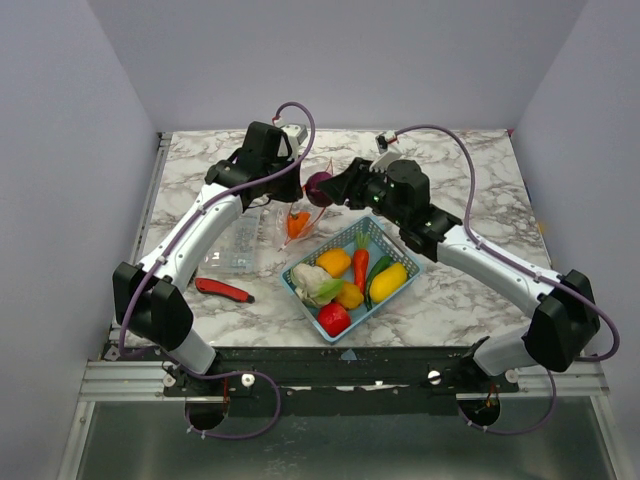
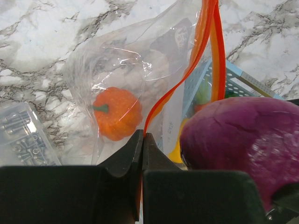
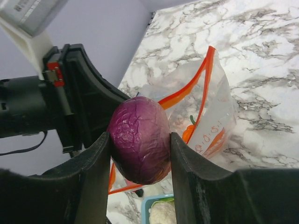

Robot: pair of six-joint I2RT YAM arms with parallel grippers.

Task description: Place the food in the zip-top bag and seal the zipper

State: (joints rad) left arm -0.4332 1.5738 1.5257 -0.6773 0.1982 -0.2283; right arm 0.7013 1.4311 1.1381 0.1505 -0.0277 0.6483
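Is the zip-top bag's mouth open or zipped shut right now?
Open. The two orange strips of the zipper stand apart in the right wrist view; the left gripper pinches one.

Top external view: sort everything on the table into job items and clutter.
Job: zip-top bag; its zipper; orange pumpkin inside it; purple vegetable in the right pincer; toy food in the blue basket.

Lying about: clear rigid box; red-and-black handled tool.
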